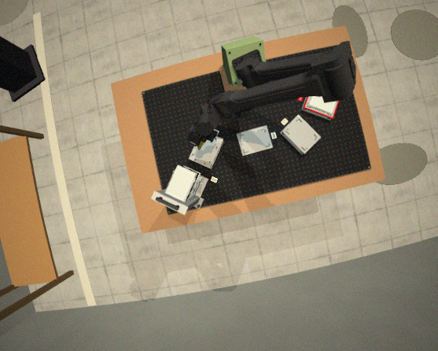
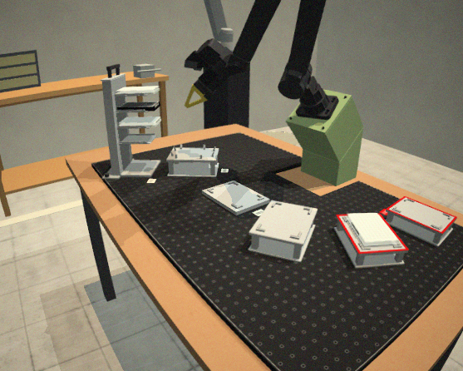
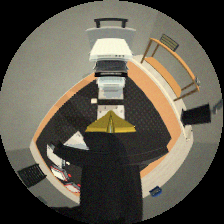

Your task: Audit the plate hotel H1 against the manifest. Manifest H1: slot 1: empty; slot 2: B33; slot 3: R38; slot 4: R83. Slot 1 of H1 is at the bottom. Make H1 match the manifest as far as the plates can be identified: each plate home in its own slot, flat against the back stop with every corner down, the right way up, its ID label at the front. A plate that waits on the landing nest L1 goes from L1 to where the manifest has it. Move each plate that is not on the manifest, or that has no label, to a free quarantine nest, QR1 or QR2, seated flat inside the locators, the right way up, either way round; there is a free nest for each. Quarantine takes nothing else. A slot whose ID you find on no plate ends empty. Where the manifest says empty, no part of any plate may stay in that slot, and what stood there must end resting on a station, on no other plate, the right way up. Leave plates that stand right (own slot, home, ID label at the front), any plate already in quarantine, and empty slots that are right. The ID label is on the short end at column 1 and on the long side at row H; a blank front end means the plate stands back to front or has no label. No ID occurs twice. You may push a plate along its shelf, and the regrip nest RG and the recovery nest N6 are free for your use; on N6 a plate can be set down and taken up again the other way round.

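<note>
You have one white plate (image 2: pixel 372 229) seated in a red-edged nest (image 2: pixel 371 254), the rack (image 2: pixel 110 125) holds three plates on its upper shelves, and your clenched, empty gripper (image 2: pixel 195 97) hangs clear, labels unreadable.

Even, soft light from above; the arm (image 1: pixel 284 84) throws faint shadows across the desk (image 1: pixel 128 118). Wrist view is fisheye-warped, slightly blurred.

Orange side table (image 2: pixel 67 86) by grey wall, w/ slatted crate (image 2: pixel 12 71) on top. Black cabinet (image 1: pixel 9 67) beyond cream floor stripe (image 1: pixel 60 173). Tiled floor (image 1: pixel 260 252).
</note>
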### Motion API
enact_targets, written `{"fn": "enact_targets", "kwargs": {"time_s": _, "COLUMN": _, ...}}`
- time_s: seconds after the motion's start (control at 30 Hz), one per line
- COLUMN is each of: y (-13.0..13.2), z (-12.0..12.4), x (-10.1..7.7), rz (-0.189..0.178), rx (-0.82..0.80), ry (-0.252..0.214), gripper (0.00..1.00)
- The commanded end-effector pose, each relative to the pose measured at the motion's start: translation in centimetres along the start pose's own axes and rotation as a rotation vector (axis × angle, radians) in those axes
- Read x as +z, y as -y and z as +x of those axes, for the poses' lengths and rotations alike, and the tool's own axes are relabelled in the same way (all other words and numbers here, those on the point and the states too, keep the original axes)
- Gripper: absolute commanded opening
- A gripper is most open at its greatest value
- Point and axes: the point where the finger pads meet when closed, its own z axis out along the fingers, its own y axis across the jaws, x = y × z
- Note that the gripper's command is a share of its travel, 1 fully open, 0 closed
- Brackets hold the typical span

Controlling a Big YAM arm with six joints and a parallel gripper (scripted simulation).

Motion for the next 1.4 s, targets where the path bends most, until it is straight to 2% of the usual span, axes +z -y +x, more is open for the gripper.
{"fn": "enact_targets", "kwargs": {"time_s": 0.0, "y": 0.18, "z": -0.86, "x": -0.69, "rz": 0.009, "rx": -0.036, "ry": 0.035, "gripper": 0.00}}
{"fn": "enact_targets", "kwargs": {"time_s": 0.13, "y": 0.20, "z": -0.38, "x": -1.08, "rz": 0.009, "rx": -0.034, "ry": 0.032, "gripper": 0.00}}
{"fn": "enact_targets", "kwargs": {"time_s": 0.17, "y": 0.05, "z": -0.80, "x": -0.53, "rz": 0.001, "rx": -0.023, "ry": 0.025, "gripper": 0.00}}
{"fn": "enact_targets", "kwargs": {"time_s": 1.37, "y": 0.05, "z": -0.81, "x": -0.53, "rz": 0.001, "rx": -0.023, "ry": 0.025, "gripper": 0.00}}
